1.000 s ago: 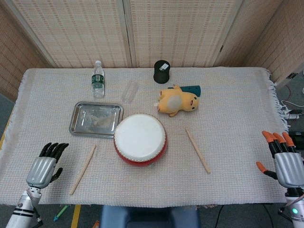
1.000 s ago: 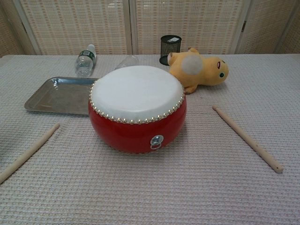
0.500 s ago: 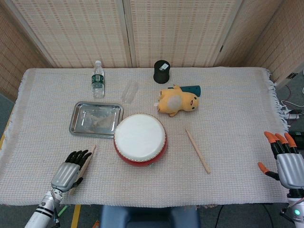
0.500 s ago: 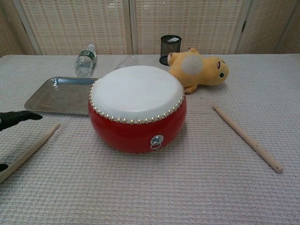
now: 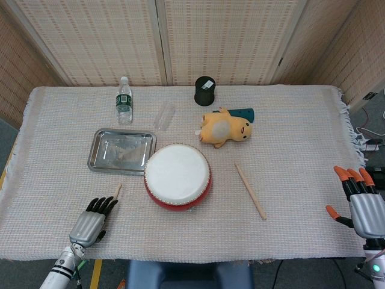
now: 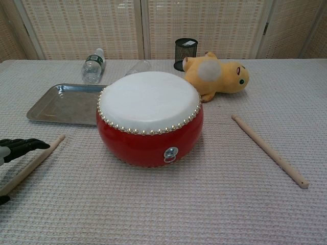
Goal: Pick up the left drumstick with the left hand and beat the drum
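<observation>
- Woven off-white cloth covers the worktop [image 5: 289, 132] to its edges, and everything stands on it.
- At the near-left corner the left hand [image 5: 90, 221] lies over the near end of the left drumstick [image 6: 38, 159]. A second ago it was out by the left edge, clear of the stick, and half a second ago it had come in over it. Its dark fingers [image 6: 23, 145] are stretched out flat and apart, not curled round the wood. The chest view shows them just left of the stick, and I cannot tell whether they touch it.
- The left drumstick has not shifted: it lies flat, slanting from the near-left edge towards the drum, with only its far tip showing past the fingers in the head view.
- By the near-right corner, off the right edge, the right hand [image 5: 361, 205] hangs with its orange-tipped fingers spread and nothing in them, about where it was earlier.
- Near the middle of the table stands the red drum [image 5: 177, 176], white skin up, unmoved.
- Right of the drum lies the right drumstick [image 5: 249, 190], apart from it and untouched.
- Left of the drum and a little further back sits a metal tray [image 5: 99, 158].
- Beyond the drum lies a yellow plush toy [image 5: 225, 128] on its side.
- Towards the far edge stand a water bottle [image 5: 124, 101], a clear cup [image 5: 163, 114] on its side and a black mesh pot [image 5: 204, 90].
</observation>
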Controlling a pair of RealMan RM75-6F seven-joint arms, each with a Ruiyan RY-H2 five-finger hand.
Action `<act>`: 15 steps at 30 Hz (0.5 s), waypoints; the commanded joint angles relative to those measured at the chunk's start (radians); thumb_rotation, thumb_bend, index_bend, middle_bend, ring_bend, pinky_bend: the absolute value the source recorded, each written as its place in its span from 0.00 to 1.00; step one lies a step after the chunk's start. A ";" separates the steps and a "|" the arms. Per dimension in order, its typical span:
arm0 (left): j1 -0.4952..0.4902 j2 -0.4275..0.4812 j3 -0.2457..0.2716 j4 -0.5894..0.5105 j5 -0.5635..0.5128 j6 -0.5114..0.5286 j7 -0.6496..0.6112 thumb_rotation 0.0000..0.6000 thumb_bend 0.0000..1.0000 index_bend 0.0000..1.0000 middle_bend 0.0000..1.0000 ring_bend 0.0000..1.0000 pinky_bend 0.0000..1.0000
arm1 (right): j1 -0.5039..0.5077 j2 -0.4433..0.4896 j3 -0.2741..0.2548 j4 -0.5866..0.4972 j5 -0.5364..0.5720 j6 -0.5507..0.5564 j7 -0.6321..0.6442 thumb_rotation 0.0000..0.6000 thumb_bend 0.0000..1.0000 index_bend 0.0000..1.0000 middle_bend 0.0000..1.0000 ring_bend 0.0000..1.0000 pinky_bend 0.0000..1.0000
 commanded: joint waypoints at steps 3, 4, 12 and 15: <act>0.009 -0.013 0.008 0.024 -0.010 0.015 0.031 1.00 0.28 0.00 0.00 0.00 0.00 | 0.001 0.000 -0.002 -0.003 -0.003 0.000 -0.001 1.00 0.21 0.00 0.12 0.00 0.00; 0.010 -0.014 0.009 0.027 -0.016 0.016 0.039 1.00 0.28 0.00 0.00 0.00 0.00 | 0.001 0.000 -0.002 -0.004 -0.004 0.000 -0.001 1.00 0.21 0.00 0.12 0.00 0.00; 0.038 -0.018 -0.015 0.070 -0.081 0.070 0.104 1.00 0.28 0.00 0.00 0.00 0.00 | -0.002 0.002 -0.004 -0.007 -0.008 0.005 0.000 1.00 0.21 0.00 0.12 0.00 0.00; 0.043 -0.009 -0.027 0.082 -0.112 0.077 0.109 1.00 0.27 0.00 0.00 0.00 0.00 | -0.003 0.004 -0.004 -0.009 -0.008 0.007 0.000 1.00 0.21 0.00 0.12 0.00 0.00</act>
